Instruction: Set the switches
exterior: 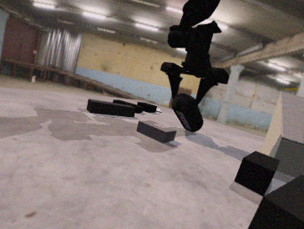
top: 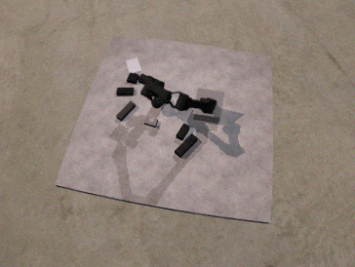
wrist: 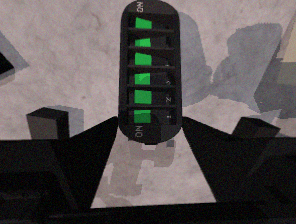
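The dark grey controller unit (exterior: 188, 113) (wrist: 150, 75) hangs tilted above the bench (exterior: 83, 175), between the fingertips. My gripper (exterior: 186, 101) (wrist: 150, 120) is shut on it near its switch 1 end. In the wrist view its switch face shows: six rockers in a column, green ends on the left, numbers on the right, ON printed at both ends. The green patches differ in shape, but which ends are pressed is hard to tell. In the exterior view a face with small pale marks points down and left, too small to read. In the top view the unit cannot be made out clearly.
Dark blocks (top: 125, 92) (top: 126, 111) (top: 182, 132) (top: 185, 145) lie around the arm. A grey block (exterior: 156, 131) lies left of the held unit. A black block (exterior: 256, 172) and a large pale box (exterior: 290, 155) stand at the right. A white square (top: 133, 65) lies near a corner.
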Robot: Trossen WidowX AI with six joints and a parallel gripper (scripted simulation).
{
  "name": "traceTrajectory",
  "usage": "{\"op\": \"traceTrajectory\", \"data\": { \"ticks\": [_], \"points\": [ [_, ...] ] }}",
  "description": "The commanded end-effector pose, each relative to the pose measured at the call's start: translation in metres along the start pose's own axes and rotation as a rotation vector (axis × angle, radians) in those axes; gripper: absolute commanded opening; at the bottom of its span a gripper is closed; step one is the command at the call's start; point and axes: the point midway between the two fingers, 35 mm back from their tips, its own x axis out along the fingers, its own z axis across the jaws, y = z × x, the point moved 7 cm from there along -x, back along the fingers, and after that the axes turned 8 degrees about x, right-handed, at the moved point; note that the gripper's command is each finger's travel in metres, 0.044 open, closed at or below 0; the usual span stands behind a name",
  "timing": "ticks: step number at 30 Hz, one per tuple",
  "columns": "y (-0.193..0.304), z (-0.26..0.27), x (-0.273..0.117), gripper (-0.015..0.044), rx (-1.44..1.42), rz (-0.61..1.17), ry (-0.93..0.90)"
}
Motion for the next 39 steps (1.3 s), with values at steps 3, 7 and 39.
{"op": "traceTrajectory", "data": {
  "ticks": [3, 7, 39],
  "points": [
    [-0.009, 0.002, -0.005, 0.0336, 0.005, 0.012, -0.004],
    [-0.012, 0.003, -0.007, 0.0336, 0.005, 0.020, -0.003],
    [-0.037, 0.005, -0.020, 0.0336, 0.005, 0.083, 0.005]
  ]
}}
